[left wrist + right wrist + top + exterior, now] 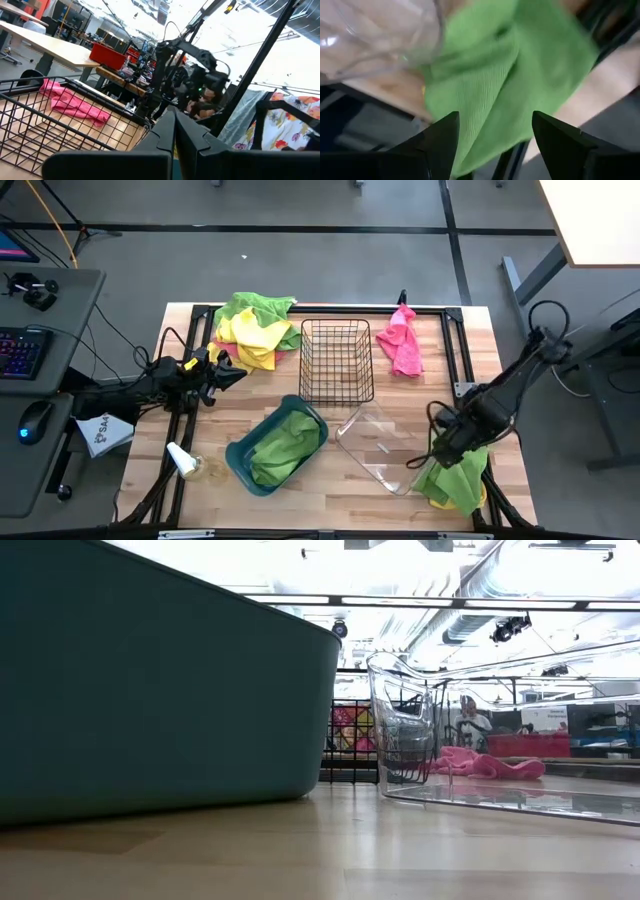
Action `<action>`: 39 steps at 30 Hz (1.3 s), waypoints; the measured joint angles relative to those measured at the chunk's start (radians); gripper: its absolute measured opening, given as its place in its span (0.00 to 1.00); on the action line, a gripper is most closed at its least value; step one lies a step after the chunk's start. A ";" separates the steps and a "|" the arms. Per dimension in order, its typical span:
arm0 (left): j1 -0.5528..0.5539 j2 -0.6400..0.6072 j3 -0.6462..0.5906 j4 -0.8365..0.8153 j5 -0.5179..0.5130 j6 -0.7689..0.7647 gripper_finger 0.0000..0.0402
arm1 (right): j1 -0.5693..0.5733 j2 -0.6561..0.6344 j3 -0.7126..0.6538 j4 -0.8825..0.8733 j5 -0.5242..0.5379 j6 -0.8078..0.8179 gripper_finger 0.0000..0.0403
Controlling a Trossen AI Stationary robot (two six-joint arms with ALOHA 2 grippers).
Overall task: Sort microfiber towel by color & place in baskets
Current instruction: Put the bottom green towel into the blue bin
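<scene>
Lying just beneath the wide-spread right hand (pixel 492 131), a green towel (pixel 505 85).

Lighting over the table is even and bright in the high view; the pale wooden tabletop (pixel 400 395) carries only soft, short shadows. In the low view, ceiling strip lights (pixel 400 601) overexpose the upper area, and the near teal plastic bin (pixel 150 690) is dark and soft-focused. The clear transparent plastic bin (pixel 410 730) shows white glare along its rim. The left wrist view is washed out by ceiling light. In the right wrist view, the green microfiber towel (pixel 505 75) is motion-blurred.
</scene>
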 joint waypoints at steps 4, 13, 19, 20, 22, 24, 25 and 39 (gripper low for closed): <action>0.000 0.000 0.000 0.000 0.000 0.000 0.00 | 0.040 -0.069 -0.133 0.218 -0.051 0.124 0.61; 0.000 0.000 0.000 0.000 0.000 0.000 0.00 | 0.060 -0.034 -0.295 0.399 -0.134 0.148 0.61; 0.000 0.000 0.000 0.000 0.000 0.000 0.00 | 0.060 -0.022 -0.317 0.408 -0.124 0.137 0.61; 0.000 0.000 0.000 0.000 0.000 0.000 0.00 | 0.060 -0.022 -0.317 0.415 -0.117 0.127 0.61; 0.000 0.000 0.000 0.000 0.000 0.000 0.00 | 0.060 -0.022 -0.317 0.424 -0.112 0.103 0.60; 0.000 0.000 0.000 0.000 0.000 0.000 0.00 | 0.060 -0.022 -0.317 0.433 -0.112 0.078 0.57; 0.000 0.000 0.000 0.000 0.000 0.000 0.00 | 0.060 -0.022 -0.317 0.436 -0.112 0.067 0.55; 0.000 0.000 0.000 0.000 0.000 0.000 0.00 | 0.060 -0.032 -0.122 0.301 -0.127 -0.008 0.01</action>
